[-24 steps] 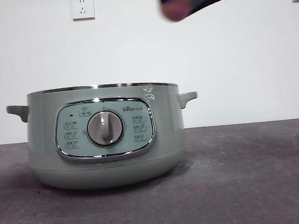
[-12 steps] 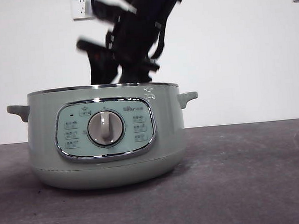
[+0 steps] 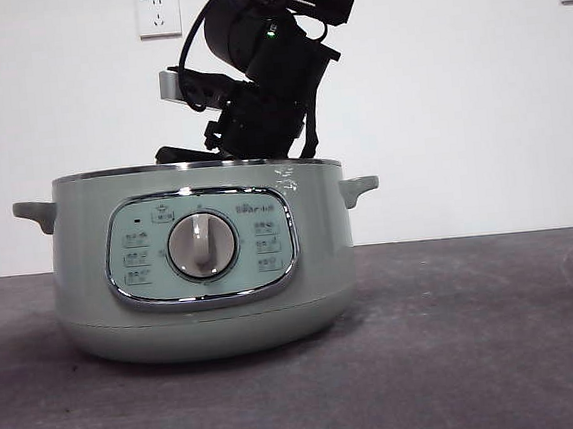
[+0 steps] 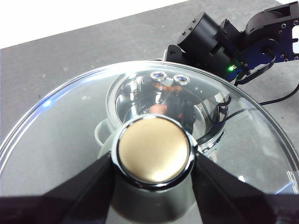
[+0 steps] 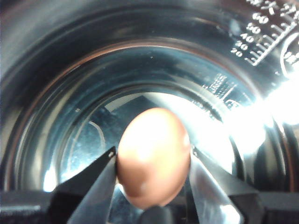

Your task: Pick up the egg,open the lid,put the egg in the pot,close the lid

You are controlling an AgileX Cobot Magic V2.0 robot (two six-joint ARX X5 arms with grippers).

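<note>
The right pincer (image 5: pixel 152 186) grips the brown egg (image 5: pixel 153 156) between its jaws inside the shiny steel bowl of the sage-green cooker pot (image 3: pixel 202 257), which fills the left-centre of the front view on the dark tabletop (image 3: pixel 480 358). The left pincer (image 4: pixel 152 161) is clamped on the knob of the glass lid (image 4: pixel 60 135), apparently held up to one side of the open pot, which shows blurred through the glass.

Both pincers (image 5: pixel 152 179) clamped (right lowered).
</note>
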